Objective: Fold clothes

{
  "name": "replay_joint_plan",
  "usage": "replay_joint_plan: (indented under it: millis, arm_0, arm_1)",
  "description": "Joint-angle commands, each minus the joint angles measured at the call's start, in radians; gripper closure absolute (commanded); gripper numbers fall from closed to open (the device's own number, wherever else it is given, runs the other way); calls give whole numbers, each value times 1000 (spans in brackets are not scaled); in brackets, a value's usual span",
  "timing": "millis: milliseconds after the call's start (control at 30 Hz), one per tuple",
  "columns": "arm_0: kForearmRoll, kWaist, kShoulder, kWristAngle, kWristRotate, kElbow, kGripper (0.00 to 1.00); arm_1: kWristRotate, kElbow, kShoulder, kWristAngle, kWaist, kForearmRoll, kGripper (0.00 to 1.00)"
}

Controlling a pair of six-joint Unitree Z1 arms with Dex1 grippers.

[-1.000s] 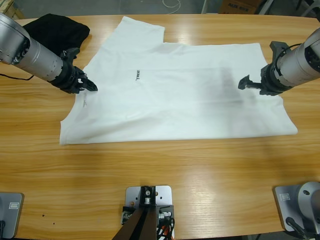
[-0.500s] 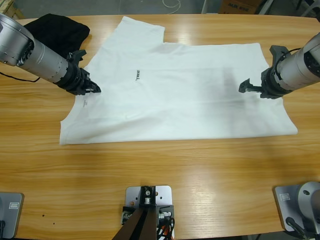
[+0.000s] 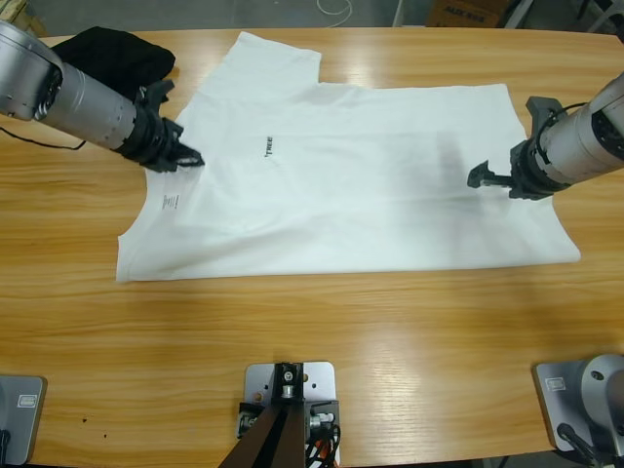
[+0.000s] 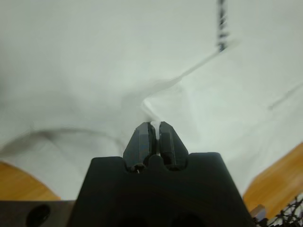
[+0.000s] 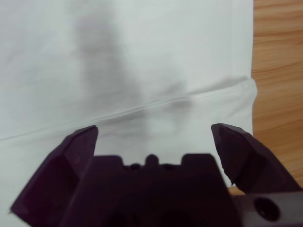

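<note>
The white T-shirt [image 3: 341,195] lies spread flat across the table, neck end to the left, with dark chest lettering [image 3: 268,147] and a small neck label [image 3: 168,201]. My left gripper [image 3: 187,157] is at the shirt's neck edge. In the left wrist view it [image 4: 155,128] is shut on a raised pinch of white T-shirt [image 4: 94,56] fabric. My right gripper [image 3: 485,177] hovers over the shirt's hem end. Its jaws stand wide open [image 5: 156,137] above the hem seam of the T-shirt [image 5: 142,47]. The black garment [image 3: 112,54] lies bunched at the far left corner, behind the left arm.
Bare wooden table [image 3: 292,322] runs along the whole near side and beyond the shirt's right end [image 5: 277,71]. A thin black cable [image 3: 29,146] lies at the left edge. A white cord [image 3: 336,10] and a cardboard box [image 3: 463,12] sit beyond the far edge.
My left gripper has shifted right and towards the far side along the neck edge. My right gripper has drifted slightly towards the near side, still open.
</note>
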Motion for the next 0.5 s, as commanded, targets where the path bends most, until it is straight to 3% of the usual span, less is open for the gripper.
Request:
replay_joint_plan:
  millis: [33, 267, 500]
  arm_0:
    - [-45, 18, -19, -21, 5, -48, 1000]
    - [-45, 31, -73, -1, 6, -52, 1000]
    - [-46, 15, -62, -33, 28, -154, 1000]
  arm_1:
    - [14, 54, 18, 8, 7, -14, 32]
    - [16, 67, 34, 10, 7, -42, 32]
    - [19, 78, 41, 11, 7, -53, 32]
